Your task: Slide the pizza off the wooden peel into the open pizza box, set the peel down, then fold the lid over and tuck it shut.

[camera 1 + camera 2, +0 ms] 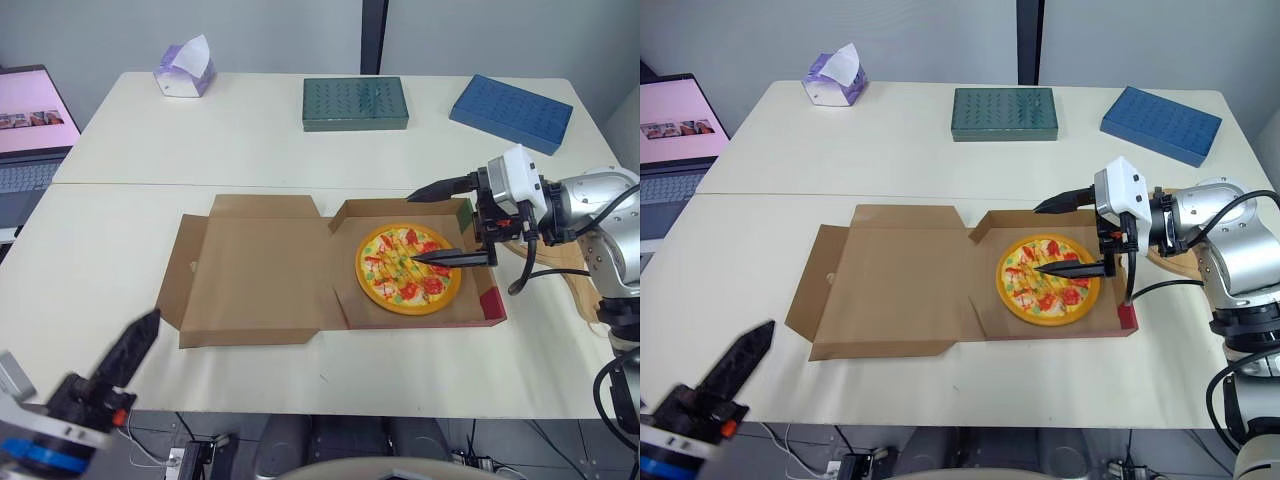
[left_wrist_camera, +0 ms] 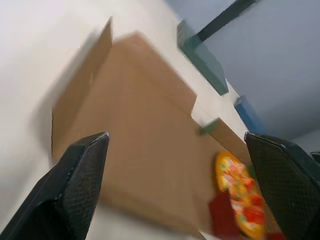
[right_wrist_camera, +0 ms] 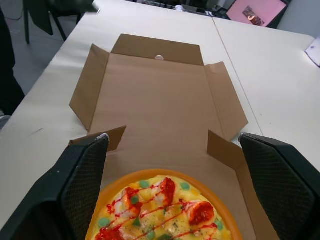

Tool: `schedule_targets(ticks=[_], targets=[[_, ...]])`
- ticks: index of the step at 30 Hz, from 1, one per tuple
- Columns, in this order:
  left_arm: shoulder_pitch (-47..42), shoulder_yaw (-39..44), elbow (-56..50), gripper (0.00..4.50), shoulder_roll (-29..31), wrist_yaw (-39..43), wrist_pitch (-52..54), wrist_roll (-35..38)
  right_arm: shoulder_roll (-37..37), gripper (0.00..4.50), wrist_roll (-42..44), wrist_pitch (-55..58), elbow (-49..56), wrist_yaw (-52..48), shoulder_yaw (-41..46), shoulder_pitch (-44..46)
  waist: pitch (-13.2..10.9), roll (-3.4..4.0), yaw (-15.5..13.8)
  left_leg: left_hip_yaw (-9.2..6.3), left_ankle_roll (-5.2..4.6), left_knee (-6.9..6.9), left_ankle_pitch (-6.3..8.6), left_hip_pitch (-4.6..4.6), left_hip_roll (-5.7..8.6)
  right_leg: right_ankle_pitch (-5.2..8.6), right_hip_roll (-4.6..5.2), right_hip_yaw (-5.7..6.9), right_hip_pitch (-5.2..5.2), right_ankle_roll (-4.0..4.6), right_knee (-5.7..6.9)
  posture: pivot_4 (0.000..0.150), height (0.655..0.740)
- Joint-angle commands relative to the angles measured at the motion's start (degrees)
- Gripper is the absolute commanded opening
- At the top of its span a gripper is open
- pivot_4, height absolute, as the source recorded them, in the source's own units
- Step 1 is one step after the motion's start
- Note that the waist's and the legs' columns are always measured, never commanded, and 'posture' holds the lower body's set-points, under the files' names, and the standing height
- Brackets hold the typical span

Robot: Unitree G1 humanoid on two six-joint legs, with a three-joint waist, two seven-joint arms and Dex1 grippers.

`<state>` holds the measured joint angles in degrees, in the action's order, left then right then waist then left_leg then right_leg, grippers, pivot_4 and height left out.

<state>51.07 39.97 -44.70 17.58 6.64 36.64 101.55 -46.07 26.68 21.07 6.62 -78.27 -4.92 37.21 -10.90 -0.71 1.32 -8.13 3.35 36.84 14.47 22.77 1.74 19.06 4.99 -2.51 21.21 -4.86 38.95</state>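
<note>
Cardboard box, open, holds the pizza (left gripper, right gripper: jaws apart).

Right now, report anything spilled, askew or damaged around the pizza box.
Nothing stands out. The pizza lies whole and flat in the box base, the lid lies open flat beside it, and the right end effector hovers open above the pizza.

Light: bright, even, from overhead | shadows: soft, thin, under the raised flaps of the box | glare: laptop screen glows pink; tabletop washes near white in my left wrist view | blur: left wrist view smeared; my left end effector soft close to the head camera | right wrist view crisp
</note>
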Motion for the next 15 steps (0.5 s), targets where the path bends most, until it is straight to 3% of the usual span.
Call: schedule_targets(ticks=[1, 10, 15], targets=[[-0.13, -4.89, 0.4, 4.5, -1.81, -4.3, -3.13, 4.19, -0.16, 4.47, 1.65, 1.38, 2.81, -0.46, 0.64, 1.63, 0.01, -0.01, 0.03, 0.0, 0.0, 0.0, 0.0, 0.0, 0.12, 0.0, -0.01, 0.0, 0.0, 0.0, 0.0, 0.15, 0.74], [-5.82, -15.7, 3.32, 4.5, -9.28, -12.14, -9.9, 1.47, -1.58, 4.47, 2.55, 3.9, 4.82, -0.26, 1.48, 1.87, 0.05, -0.09, 0.14, 0.06, 0.0, 0.0, 0.0, -0.01, 0.26, 0.0, -0.03, -0.05, 0.02, 0.0, 0.0, 0.15, 0.74], [-3.58, -19.66, 1.76, 4.5, -11.67, -13.27, -10.92, 0.25, -2.77, 4.47, 2.94, 4.98, 5.31, -0.36, 2.15, 1.87, 0.07, -0.11, 0.13, 0.07, -0.01, 0.0, 0.0, 0.0, 0.28, 0.0, -0.02, -0.07, 0.02, 0.0, -0.01, 0.15, 0.74]])
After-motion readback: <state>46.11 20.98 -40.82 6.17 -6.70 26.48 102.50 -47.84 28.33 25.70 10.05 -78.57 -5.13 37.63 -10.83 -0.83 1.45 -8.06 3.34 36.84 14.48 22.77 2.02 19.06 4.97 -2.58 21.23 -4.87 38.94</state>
